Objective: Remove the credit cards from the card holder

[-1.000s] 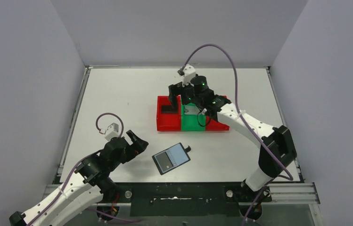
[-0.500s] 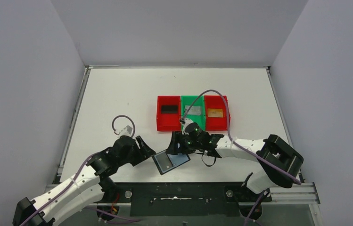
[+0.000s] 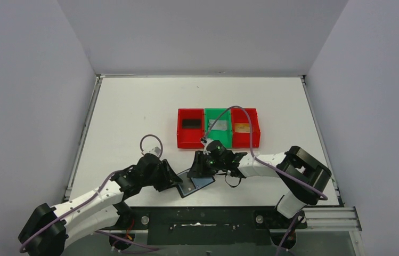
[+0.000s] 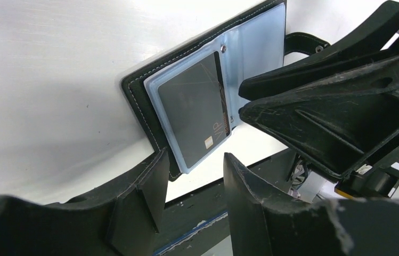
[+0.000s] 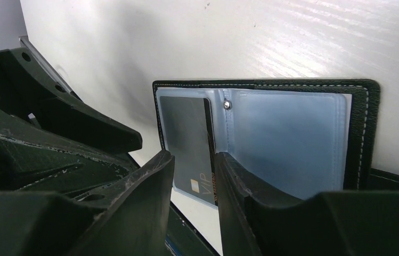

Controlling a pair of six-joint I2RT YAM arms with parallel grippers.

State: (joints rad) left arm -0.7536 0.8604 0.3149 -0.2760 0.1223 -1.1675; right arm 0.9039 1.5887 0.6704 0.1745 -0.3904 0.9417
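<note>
The card holder (image 3: 196, 184) lies open near the table's front edge, its grey-blue sleeves (image 5: 287, 138) facing up. A dark credit card marked VIP (image 4: 192, 109) sits in one pocket. The other pocket (image 4: 250, 48) looks empty. My left gripper (image 3: 178, 178) hovers at the holder's near corner, jaws apart with nothing between them (image 4: 194, 160). One left finger (image 4: 149, 181) overlaps that corner. My right gripper (image 3: 200, 168) comes in from the other side, open, its narrow gap (image 5: 193, 160) over the VIP card's (image 5: 186, 133) edge.
Behind the holder stands a row of bins: a red bin (image 3: 180, 133) with a dark card, a green bin (image 3: 218, 143) with a grey card, and a red bin (image 3: 255, 133) with an orange card. The table's front edge and dark frame (image 4: 213, 224) lie just below the holder.
The right arm swung from the bins down to the card holder. The left arm reached in to the holder's left corner. Both pairs of jaws have narrowed.
</note>
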